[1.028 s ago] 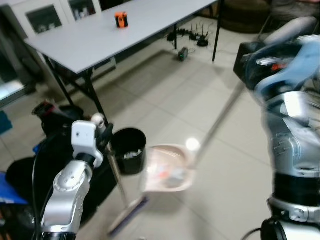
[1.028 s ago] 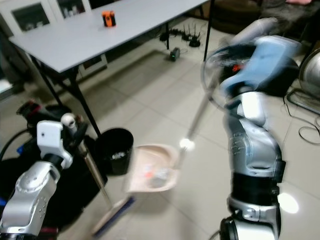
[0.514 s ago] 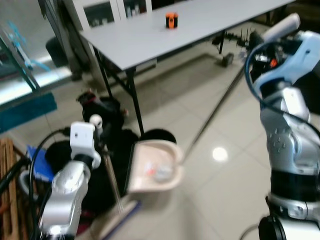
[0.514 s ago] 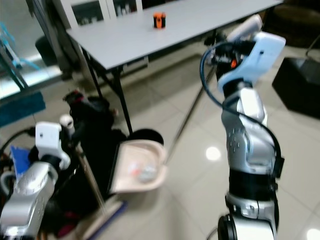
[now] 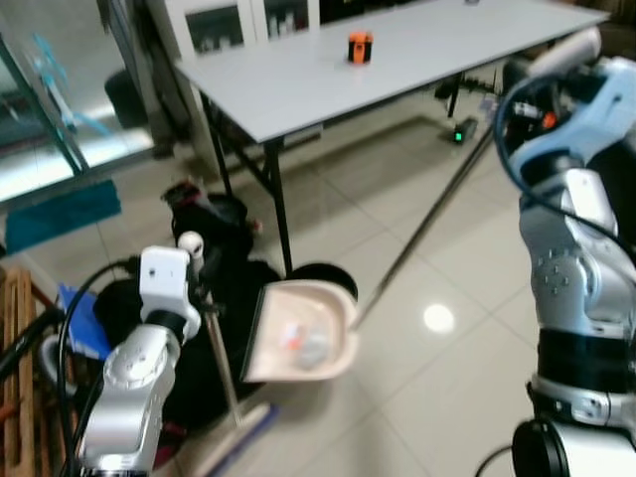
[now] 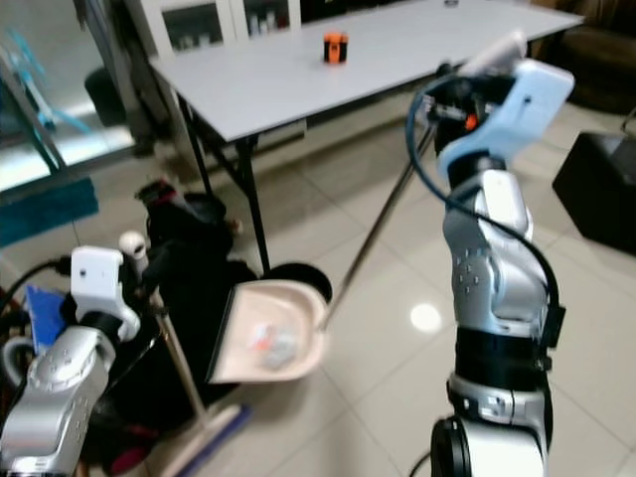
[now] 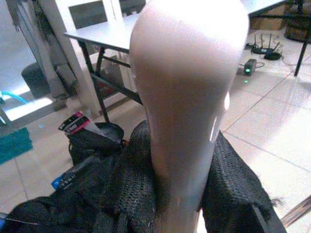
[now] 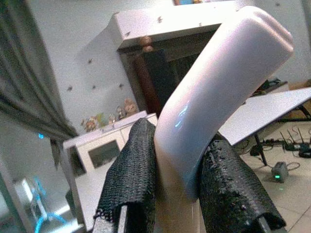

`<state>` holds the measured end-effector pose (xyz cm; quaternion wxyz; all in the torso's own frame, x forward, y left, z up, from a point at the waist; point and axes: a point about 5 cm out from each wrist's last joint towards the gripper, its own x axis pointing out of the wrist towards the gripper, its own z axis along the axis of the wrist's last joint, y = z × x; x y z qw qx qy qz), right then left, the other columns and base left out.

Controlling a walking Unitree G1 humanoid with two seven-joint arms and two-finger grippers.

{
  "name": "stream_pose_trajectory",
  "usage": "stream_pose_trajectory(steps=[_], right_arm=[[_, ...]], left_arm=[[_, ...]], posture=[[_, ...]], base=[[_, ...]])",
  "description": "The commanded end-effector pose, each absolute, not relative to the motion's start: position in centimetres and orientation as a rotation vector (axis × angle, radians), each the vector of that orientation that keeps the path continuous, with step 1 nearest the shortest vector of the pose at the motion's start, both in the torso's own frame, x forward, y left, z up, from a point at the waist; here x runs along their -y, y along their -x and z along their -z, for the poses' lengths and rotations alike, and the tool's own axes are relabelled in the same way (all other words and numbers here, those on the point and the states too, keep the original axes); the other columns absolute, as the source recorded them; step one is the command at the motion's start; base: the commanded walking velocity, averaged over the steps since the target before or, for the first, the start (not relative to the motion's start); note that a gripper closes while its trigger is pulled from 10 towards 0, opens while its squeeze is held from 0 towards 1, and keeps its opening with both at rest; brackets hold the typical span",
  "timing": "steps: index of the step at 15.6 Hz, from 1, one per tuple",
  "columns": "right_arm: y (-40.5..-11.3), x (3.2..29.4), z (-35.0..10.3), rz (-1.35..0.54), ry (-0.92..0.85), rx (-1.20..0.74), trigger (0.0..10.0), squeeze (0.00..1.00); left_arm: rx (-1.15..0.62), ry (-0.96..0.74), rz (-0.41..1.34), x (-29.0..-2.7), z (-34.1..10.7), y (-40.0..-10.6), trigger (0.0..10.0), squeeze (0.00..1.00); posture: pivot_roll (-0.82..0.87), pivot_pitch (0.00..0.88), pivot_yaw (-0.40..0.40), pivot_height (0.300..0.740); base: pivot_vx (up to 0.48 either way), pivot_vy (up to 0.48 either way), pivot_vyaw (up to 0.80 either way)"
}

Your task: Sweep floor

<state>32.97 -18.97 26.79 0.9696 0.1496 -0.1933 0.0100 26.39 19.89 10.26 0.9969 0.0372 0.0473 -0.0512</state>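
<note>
A: Two wrist views show fingers clamped: left gripper (image 7: 177, 194) on the broom handle (image 7: 187, 97), right gripper (image 8: 177, 194) on the dustpan handle (image 8: 214, 92).

B: Head view adds the dustpan (image 5: 298, 333), holding debris above the black bin (image 5: 328, 274).

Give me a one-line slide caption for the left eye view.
Right gripper holds the long-handled dustpan, litter inside, raised over the black bin beside the grey table; left gripper holds the broom.

Glossy tiled floor (image 5: 467, 388), grey folding table (image 5: 328, 70), white cabinets (image 5: 229, 20).
</note>
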Motion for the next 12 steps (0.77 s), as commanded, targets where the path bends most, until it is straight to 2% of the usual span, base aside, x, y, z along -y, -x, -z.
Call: stream_pose_trajectory(steps=[1, 12], right_arm=[[-32.7, 20.2, -27.4, 0.040, -0.327, 0.440, 10.0, 0.00], [-32.9, 21.7, -26.7, 0.127, -0.376, 0.440, 10.0, 0.00]], left_arm=[[-0.057, -0.079, 0.112, -19.6, -11.1, -26.6, 10.0, 0.00], [-0.059, -0.070, 0.128, -19.4, -11.0, -26.8, 10.0, 0.00]], posture=[[0.05, 0.000, 0.079, 0.740], [0.05, 0.000, 0.085, 0.740]], base=[[0.285, 0.000, 0.00], [0.294, 0.000, 0.00]])
